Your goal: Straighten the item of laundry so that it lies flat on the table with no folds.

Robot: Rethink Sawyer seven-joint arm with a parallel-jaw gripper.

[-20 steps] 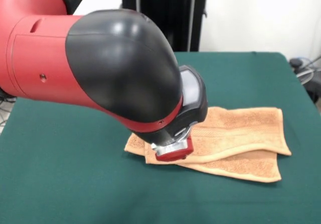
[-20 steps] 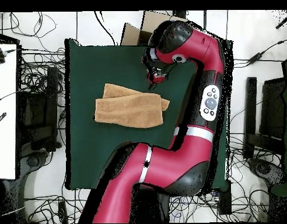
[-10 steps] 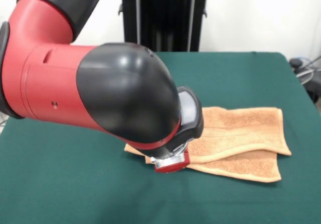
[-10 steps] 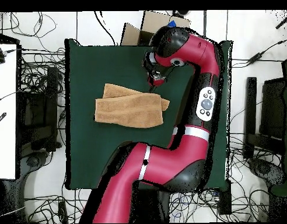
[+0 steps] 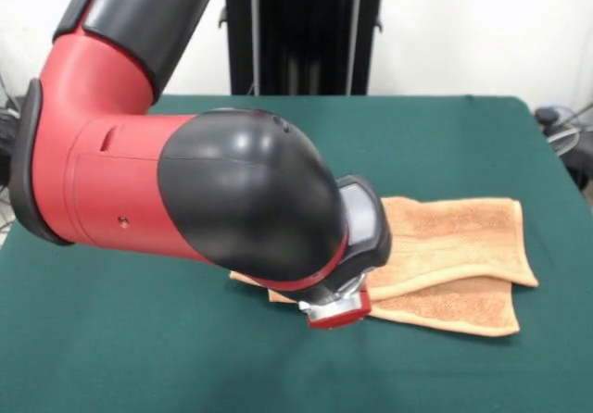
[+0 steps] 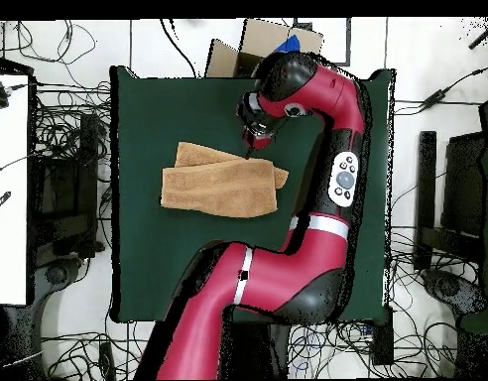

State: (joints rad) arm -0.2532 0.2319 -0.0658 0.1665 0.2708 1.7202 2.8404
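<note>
- We see the towel (image 5: 454,260) lying folded over itself on the green desk (image 5: 139,357), toward the middle of it: an upper layer sits askew on a lower one, whose edge peeks out along the front.
- Our claw (image 5: 337,309) is low at the towel's edge, near the corner under the arm (image 5: 204,200); from overhead, the claw (image 6: 252,141) sits just at the cloth's border.
- We cannot tell whether the claw is wide, narrow, or pinching cloth; the wrist hides it.
- We judge we are at the grasp step, with unfolding not yet done.
- Next, we would need a sure hold on the top layer only, then a lift and a pull away from the fold.
</note>
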